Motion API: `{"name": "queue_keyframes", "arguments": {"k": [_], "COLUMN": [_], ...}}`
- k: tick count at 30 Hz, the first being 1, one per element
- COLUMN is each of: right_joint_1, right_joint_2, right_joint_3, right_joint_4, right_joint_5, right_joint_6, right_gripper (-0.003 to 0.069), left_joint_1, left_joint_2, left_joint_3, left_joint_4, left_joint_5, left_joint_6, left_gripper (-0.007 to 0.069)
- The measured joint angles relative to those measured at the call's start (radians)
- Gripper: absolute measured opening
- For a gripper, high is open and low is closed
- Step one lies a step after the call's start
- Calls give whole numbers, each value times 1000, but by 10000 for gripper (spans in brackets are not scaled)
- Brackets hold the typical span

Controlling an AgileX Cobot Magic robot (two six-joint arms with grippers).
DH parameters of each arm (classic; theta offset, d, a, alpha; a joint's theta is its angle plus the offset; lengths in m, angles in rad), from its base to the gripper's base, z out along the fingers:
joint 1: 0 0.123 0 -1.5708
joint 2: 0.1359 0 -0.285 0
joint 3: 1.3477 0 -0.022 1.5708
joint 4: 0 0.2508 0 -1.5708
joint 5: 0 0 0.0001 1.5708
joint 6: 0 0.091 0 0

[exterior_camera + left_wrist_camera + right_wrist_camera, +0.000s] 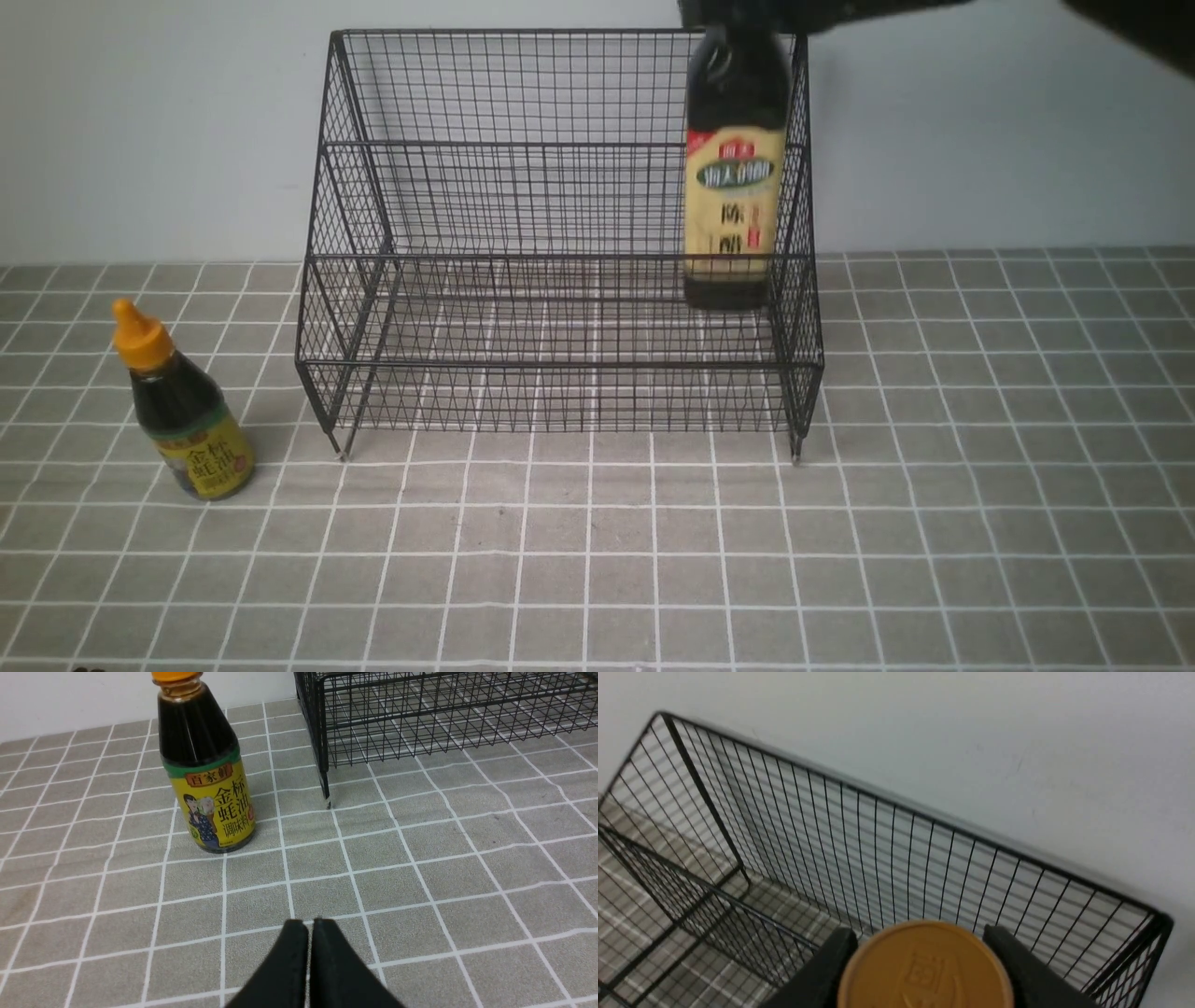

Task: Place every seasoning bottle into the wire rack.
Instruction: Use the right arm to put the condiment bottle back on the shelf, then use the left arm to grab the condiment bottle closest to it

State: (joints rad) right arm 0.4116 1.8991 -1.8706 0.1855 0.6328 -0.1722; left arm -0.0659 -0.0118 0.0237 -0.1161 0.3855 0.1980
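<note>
Count: two seasoning bottles, one wire rack [523, 308].
Tall bottle [734, 187]: upright inside the rack's right end; whether its base rests on a tier cannot be told.
Short bottle [182, 415]: standing outside, left of the rack's front-left foot.
Right wrist view only: right gripper [920, 932] clamped on the tan cap [924, 970].
Left wrist view only: left gripper [308, 926] pressed together, holding nothing, in front of that foot.

**Grey Grid, Pale Wall**

The bench [597, 579] shows a grey surface of squares split by thin white lines. At the bench's far edge rises a plain, pale wall [140, 131]. Light lies soft and even over the bench.
</note>
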Motion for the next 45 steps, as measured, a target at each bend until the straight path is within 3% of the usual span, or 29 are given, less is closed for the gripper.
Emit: {"name": "queue_keyframes", "arguments": {"k": [11, 20, 29, 34, 35, 37, 39, 42, 45], "right_joint_1": [1, 2, 2, 2, 2, 2, 2, 2, 2], "right_joint_2": [55, -49, -283, -483, -556, -605, -759, -936, -1129], "right_joint_3": [-12, -17, -20, -11, 22, 56, 214, 415, 653], "right_joint_4": [0, 0, -46, -65, -77, -84, -91, -91, -91], "right_joint_5": [108, 202, 380, 554, 595, 613, 627, 585, 413], "right_joint_6": [-1, 21, 38, 92, 120, 135, 157, 183, 238], "right_gripper": [321, 472, 480, 345, 255, 189, 58, 3, -11], "left_joint_1": [0, 0, 0, 0, 0, 0, 0, 0, 0], "left_joint_2": [0, 0, 0, 0, 0, 0, 0, 0, 0], "left_joint_3": [0, 0, 0, 0, 0, 0, 0, 0, 0], "left_joint_4": [0, 0, 0, 0, 0, 0, 0, 0, 0], "left_joint_5": [0, 0, 0, 0, 0, 0, 0, 0, 0], "left_joint_6": [0, 0, 0, 0, 0, 0, 0, 0, 0], "left_gripper": [-7, -7, -7, -7, -7, -7, -7, -7, -7]}}
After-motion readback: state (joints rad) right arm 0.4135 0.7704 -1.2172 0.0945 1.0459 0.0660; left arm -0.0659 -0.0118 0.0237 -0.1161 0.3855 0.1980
